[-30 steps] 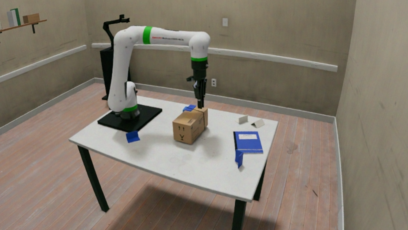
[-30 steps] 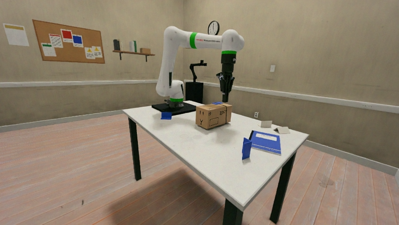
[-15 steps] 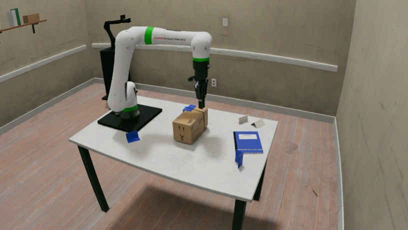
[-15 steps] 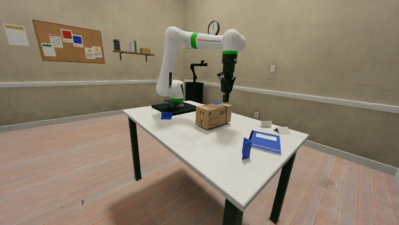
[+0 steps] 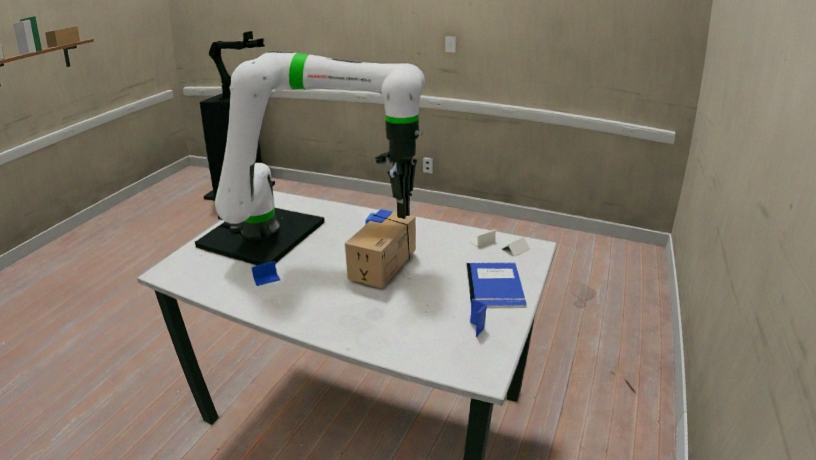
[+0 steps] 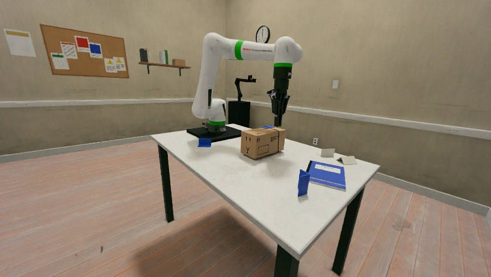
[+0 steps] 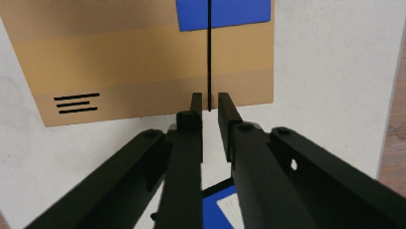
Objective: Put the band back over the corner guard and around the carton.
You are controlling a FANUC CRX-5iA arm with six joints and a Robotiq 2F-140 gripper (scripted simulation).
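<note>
The brown carton (image 5: 380, 251) stands level on the white table, also in the exterior view (image 6: 263, 142) and the wrist view (image 7: 144, 65). A blue corner guard (image 5: 379, 216) sits on its top far edge (image 7: 224, 14). The thin black band (image 5: 409, 237) runs round the carton near its right end and crosses over the guard (image 7: 209, 55). My gripper (image 5: 404, 214) (image 6: 277, 124) points straight down at the carton's top edge on the band's line. Its fingers are nearly shut, with a narrow gap. The band runs into that gap, and I see no grip on it.
A spare blue guard (image 5: 265, 273) lies by the robot's black base plate (image 5: 260, 234). A blue book (image 5: 496, 282) lies at the right, with another blue guard (image 5: 477, 317) upright at the front edge. Two white folded cards (image 5: 485, 238) (image 5: 517, 246) lie behind.
</note>
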